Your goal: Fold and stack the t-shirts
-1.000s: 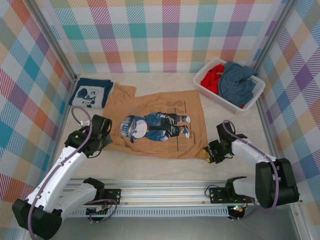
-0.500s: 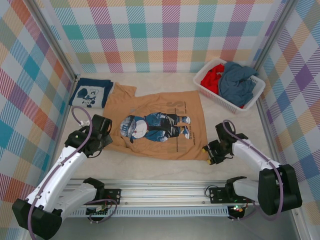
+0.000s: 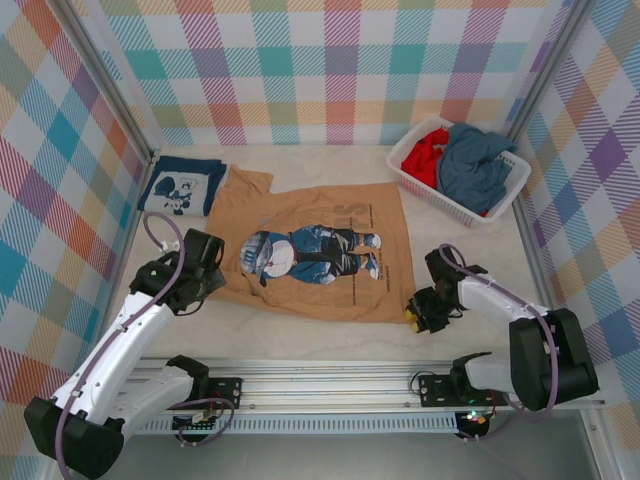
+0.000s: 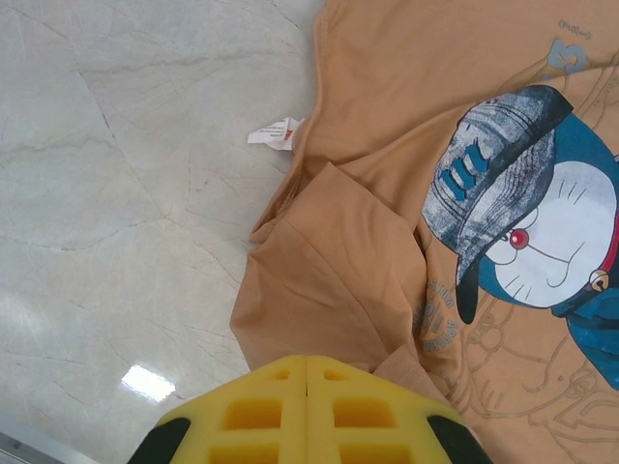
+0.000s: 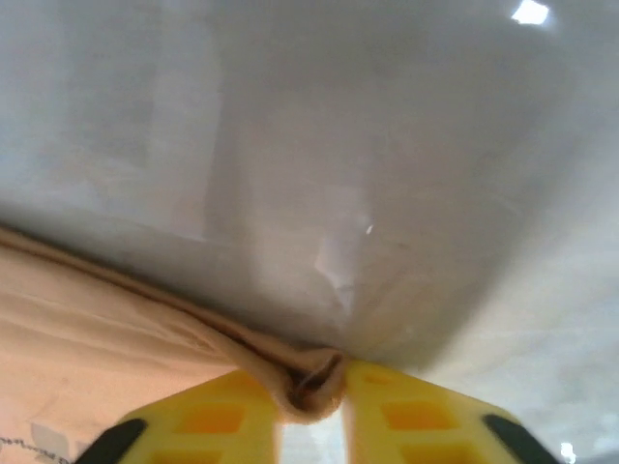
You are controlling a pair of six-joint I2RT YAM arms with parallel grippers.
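Now your table carries a tan t-shirt spread flat, print up.
At the far right, a white basket holds a red t-shirt and a grey-blue t-shirt. A folded navy t-shirt lies far left, just beside the tan one's sleeve. Your right gripper is clamped on the tan hem at its near right corner. Your left gripper has its fingers pressed together at the bunched near left sleeve.
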